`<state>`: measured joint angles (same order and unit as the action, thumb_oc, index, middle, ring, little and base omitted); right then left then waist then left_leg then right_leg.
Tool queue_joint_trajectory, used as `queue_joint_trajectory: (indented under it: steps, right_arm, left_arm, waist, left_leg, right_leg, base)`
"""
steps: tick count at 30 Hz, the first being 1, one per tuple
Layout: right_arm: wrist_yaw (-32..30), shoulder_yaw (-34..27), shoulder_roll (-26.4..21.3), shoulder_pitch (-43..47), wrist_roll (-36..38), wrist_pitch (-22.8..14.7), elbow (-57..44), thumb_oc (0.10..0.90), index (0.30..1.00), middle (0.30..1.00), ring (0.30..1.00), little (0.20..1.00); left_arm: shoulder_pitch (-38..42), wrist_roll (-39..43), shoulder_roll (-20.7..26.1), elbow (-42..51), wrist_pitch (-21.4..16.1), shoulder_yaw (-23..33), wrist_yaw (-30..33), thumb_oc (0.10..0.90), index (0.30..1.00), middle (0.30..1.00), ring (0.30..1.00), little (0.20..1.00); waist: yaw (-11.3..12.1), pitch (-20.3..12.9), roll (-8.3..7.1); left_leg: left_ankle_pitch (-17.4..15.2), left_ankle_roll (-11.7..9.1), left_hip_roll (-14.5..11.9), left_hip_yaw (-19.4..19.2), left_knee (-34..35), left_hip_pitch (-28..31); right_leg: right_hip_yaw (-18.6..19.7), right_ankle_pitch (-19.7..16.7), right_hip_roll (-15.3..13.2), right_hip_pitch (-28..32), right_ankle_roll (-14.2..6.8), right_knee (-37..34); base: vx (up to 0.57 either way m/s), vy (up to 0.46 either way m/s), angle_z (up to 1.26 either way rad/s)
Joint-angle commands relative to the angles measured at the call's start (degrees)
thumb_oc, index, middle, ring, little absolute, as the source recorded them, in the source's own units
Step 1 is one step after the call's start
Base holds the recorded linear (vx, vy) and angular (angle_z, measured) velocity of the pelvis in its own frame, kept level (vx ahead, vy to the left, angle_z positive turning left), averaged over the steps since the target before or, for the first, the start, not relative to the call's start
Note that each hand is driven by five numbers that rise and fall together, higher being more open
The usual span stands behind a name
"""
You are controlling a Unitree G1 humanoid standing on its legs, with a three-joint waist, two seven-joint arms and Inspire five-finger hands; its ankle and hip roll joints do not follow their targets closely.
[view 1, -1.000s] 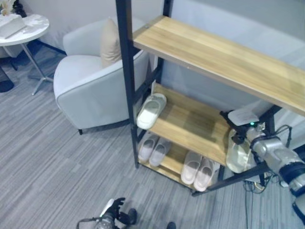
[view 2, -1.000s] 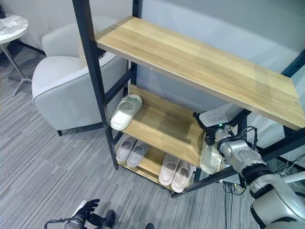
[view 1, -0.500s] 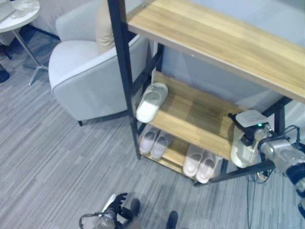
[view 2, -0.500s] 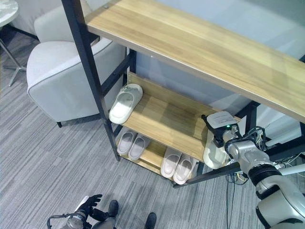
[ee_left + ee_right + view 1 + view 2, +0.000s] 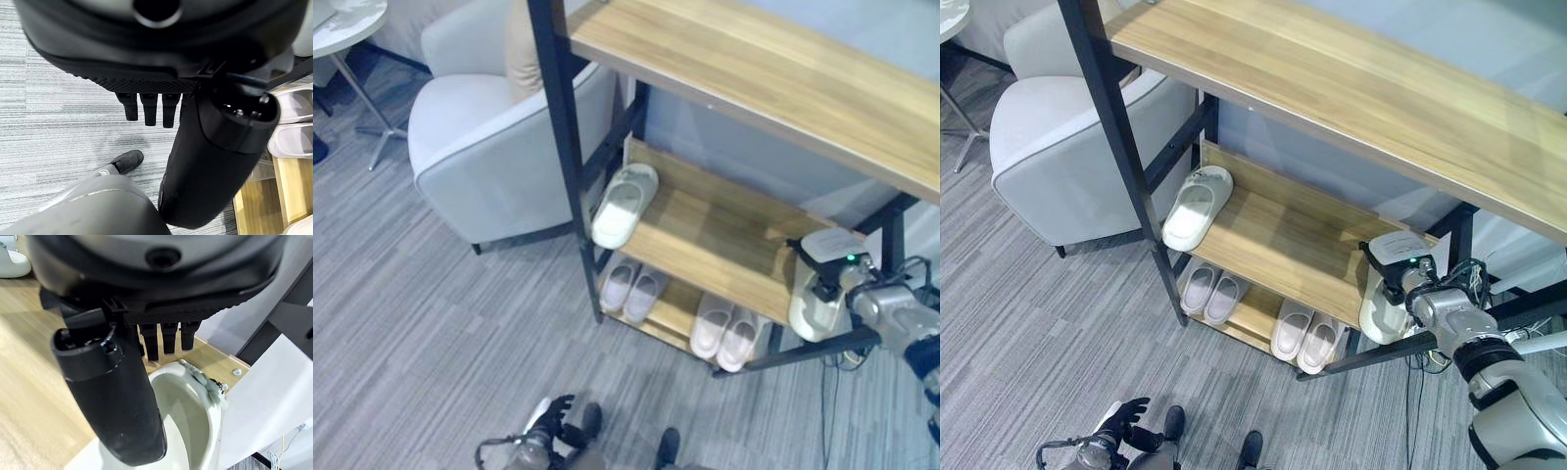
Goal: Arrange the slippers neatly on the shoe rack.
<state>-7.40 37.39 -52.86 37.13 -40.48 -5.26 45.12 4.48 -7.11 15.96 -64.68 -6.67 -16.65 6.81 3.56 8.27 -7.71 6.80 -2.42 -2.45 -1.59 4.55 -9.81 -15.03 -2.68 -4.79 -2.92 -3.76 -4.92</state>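
Slipper [image 5: 188, 423] under right hand [image 5: 146, 340]

Right hand [image 5: 1400, 284] carried slipper [image 5: 1381, 315] up to middle shelf [image 5: 1283, 245] edge.

Grey striped carpet [image 5: 421, 323]; pale grey armchair [image 5: 480, 166] with beige cushion [image 5: 517, 49], upper left; round white side table [image 5: 347, 24], upper-left corner; grey wall [image 5: 1489, 39].

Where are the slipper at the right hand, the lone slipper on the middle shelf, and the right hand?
Held slipper [image 5: 188, 431], right wrist view, on its pale insole.
Lone slipper [image 5: 1193, 209], right eye view, on its footbed.
Right hand [image 5: 110, 396], right wrist view, on its thumb.
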Motion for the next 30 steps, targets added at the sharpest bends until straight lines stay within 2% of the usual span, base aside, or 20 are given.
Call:
queue_joint_trajectory:
  steps: [1, 7, 11, 16, 18, 22, 26, 30]
  right_arm:
    - [-1.6, -3.8, -8.6, 1.5, -0.1, 3.5, -2.2, 0.400, 0.300, 0.300, 0.300, 0.300]
    - [-2.0, -5.4, -7.6, 1.2, 0.2, 3.4, -4.8, 0.400, 0.300, 0.300, 0.300, 0.300]
    - [-3.0, -6.0, -5.3, 2.3, 1.0, 3.2, -6.7, 0.400, 0.300, 0.300, 0.300, 0.300]
    - [-4.1, -5.0, -0.2, 6.0, 2.0, 2.5, -9.5, 0.400, 0.300, 0.300, 0.300, 0.300]
    - [-4.2, -4.9, -0.1, 6.1, 2.0, 2.5, -9.4, 0.400, 0.300, 0.300, 0.300, 0.300]
    - [-6.0, -2.2, 4.1, 11.7, 2.0, 1.4, -10.4, 0.400, 0.300, 0.300, 0.300, 0.300]
    - [-7.6, -0.1, 6.0, 15.9, 1.7, 1.1, -9.4, 0.400, 0.300, 0.300, 0.300, 0.300]
    - [-8.6, 1.0, 6.6, 17.8, 1.6, 1.0, -8.3, 0.400, 0.300, 0.300, 0.300, 0.300]
  left_arm:
    - [-0.5, 0.0, -2.6, -1.5, -1.1, -3.3, -0.4, 0.800, 0.900, 0.900, 0.900, 0.900]
    - [-0.5, -0.4, -2.6, -1.7, -1.1, -3.1, -0.5, 0.800, 0.900, 0.900, 0.900, 0.900]
    - [-0.4, -0.5, -2.6, -1.8, -1.2, -2.9, -0.3, 0.800, 0.900, 0.900, 0.900, 0.900]
    - [-0.3, -0.7, -2.1, -2.3, -1.3, -2.6, 0.0, 0.800, 0.900, 0.900, 0.900, 0.900]
    - [-0.3, -0.7, -2.1, -2.3, -1.4, -2.6, 0.0, 0.800, 0.900, 0.900, 0.900, 0.900]
    - [-0.5, -0.4, -1.3, -2.5, -1.7, -2.2, 0.9, 0.800, 0.900, 0.900, 0.900, 0.900]
    - [-0.3, 0.2, -0.8, -2.9, -1.9, -1.8, 1.4, 0.800, 0.900, 0.900, 0.900, 0.900]
    - [0.0, 0.6, -0.6, -3.1, -2.1, -1.7, 1.6, 0.800, 0.900, 0.900, 0.900, 0.900]
  waist:
    - [1.7, -1.7, 0.51]
    - [1.8, -1.8, 0.43]
    - [2.2, -1.8, -0.05]
    - [3.4, -1.8, -1.15]
    - [3.4, -1.7, -1.18]
    - [5.5, -1.5, -2.39]
    - [7.1, -1.2, -3.34]
    - [7.8, -0.9, -3.78]
  left_leg:
    - [-6.1, -1.9, 0.6, -1.6, 0.4, 2.0]
    - [-6.2, -1.8, 0.6, -1.9, 0.4, 2.2]
    - [-6.4, -1.8, 0.5, -1.9, 0.4, 2.6]
    - [-6.6, -1.8, 0.2, -1.8, 0.4, 3.1]
    - [-6.6, -1.8, 0.2, -1.9, 0.4, 3.2]
    - [-6.6, -2.0, 0.3, -1.1, 0.4, 3.3]
    - [-6.3, -2.1, 0.3, -0.2, 0.4, 3.1]
    - [-6.2, -2.3, 0.4, 0.3, 0.4, 2.8]
  right_leg:
    - [0.7, 1.9, -2.0, -1.2, -5.7, 1.3]
    - [0.8, 1.9, -2.1, -1.1, -5.8, 1.1]
    - [0.8, 1.8, -2.0, -0.7, -5.8, 1.0]
    - [0.6, 1.8, -1.9, -0.2, -5.7, 0.9]
    - [0.6, 1.8, -1.9, -0.1, -5.7, 0.9]
    - [-0.2, 2.0, -1.8, 0.5, -5.5, 1.1]
    - [-1.2, 2.2, -1.8, 0.8, -5.3, 1.1]
    - [-1.8, 2.3, -1.8, 0.8, -5.3, 1.2]
  base:
    - [0.00, 0.000, 0.00]
    - [0.00, 0.000, 0.00]
    - [0.00, 0.000, 0.00]
    - [0.00, 0.000, 0.00]
    - [0.00, 0.000, 0.00]
    - [0.03, -0.019, 0.05]
    - [0.03, -0.021, 0.06]
    - [0.01, -0.019, 0.22]
